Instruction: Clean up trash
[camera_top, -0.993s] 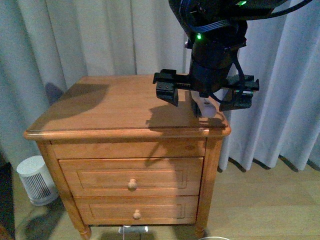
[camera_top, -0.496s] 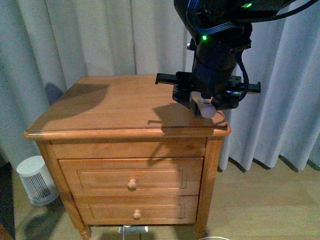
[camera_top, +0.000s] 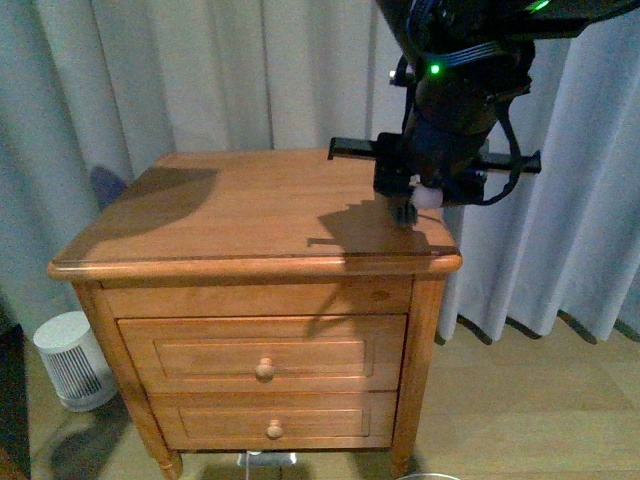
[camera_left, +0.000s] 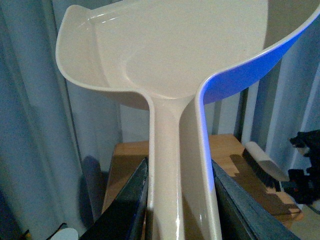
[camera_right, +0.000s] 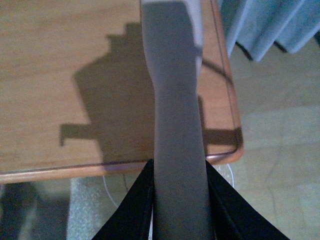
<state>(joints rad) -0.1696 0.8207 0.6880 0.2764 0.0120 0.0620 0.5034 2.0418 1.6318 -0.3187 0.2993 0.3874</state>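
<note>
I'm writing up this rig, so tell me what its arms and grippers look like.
The right arm is black and bulky, with a green light, dark cables and a flat black crossbar. The left gripper and right gripper have smooth dark tapered fingers. No markings show.

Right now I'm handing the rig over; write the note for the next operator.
Left end effector: shut on the dustpan handle, pan held in the air.
Right end effector: shut on the brush, low over the nightstand near its right edge.
Trash: no wad shows in any view.
Done: both tools in hand.
To do: find the wad, sweep it into the dustpan.
</note>
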